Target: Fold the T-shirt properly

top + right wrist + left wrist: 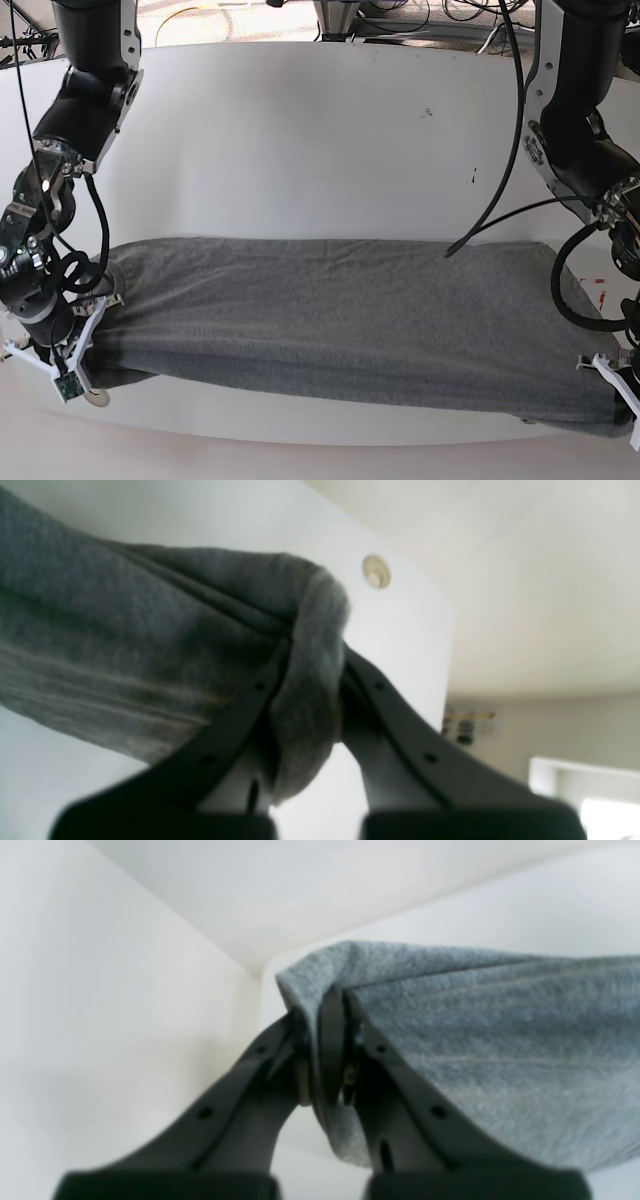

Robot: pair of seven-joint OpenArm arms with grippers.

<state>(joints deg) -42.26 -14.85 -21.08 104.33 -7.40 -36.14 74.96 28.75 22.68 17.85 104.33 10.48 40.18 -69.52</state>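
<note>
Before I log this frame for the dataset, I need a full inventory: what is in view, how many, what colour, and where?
T-shirt: one, dark heather grey, stretched in a long band across the table's near part, held at both ends.
Table: one, white, under the shirt and both arms.
Cables: several, black, hanging along the arms; more lie beyond the table's far edge.
Right gripper: one, black, at the base view's left, shut on the shirt's bunched end.
Left gripper: one, black, at the base view's right, shut on the other end.
</note>
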